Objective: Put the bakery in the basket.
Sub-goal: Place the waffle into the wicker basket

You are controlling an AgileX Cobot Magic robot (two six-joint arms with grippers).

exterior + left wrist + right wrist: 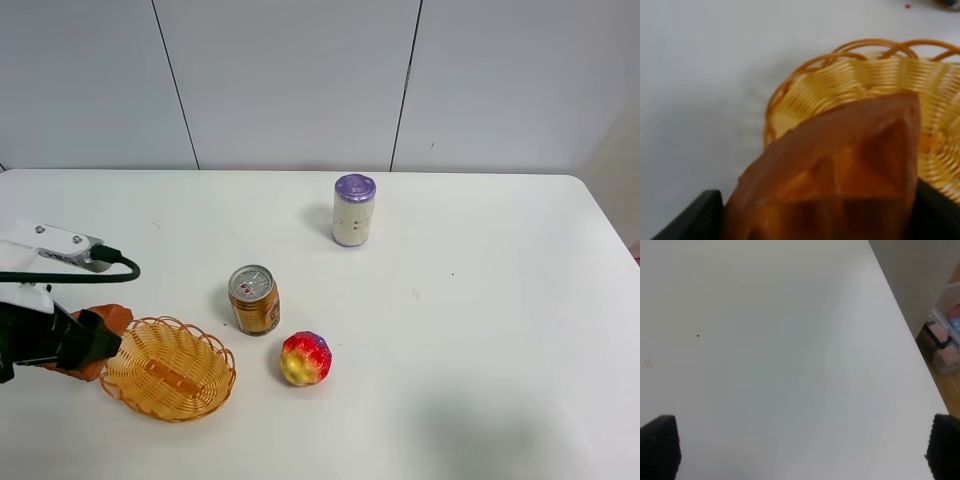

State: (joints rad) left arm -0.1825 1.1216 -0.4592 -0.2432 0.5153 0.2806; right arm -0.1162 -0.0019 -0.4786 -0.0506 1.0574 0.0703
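Note:
My left gripper [88, 344] is shut on the bakery [113, 318], an orange-brown toy pastry, at the table's front left. It holds it just off the left rim of the woven basket [216, 352]. In the left wrist view the bakery [840, 170] fills the space between the dark fingers of the left gripper [815, 222], and its tip reaches over the near rim of the basket [830, 85]. Nothing shows inside the basket. My right gripper [800, 450] is open and empty over bare table; it is out of the exterior high view.
An orange drink can [254, 298] stands just behind and right of the basket. A red-yellow bumpy ball [305, 358] lies to the basket's right. A white can with a purple lid [353, 210] stands farther back. The table's edge [910, 340] runs beside the right gripper.

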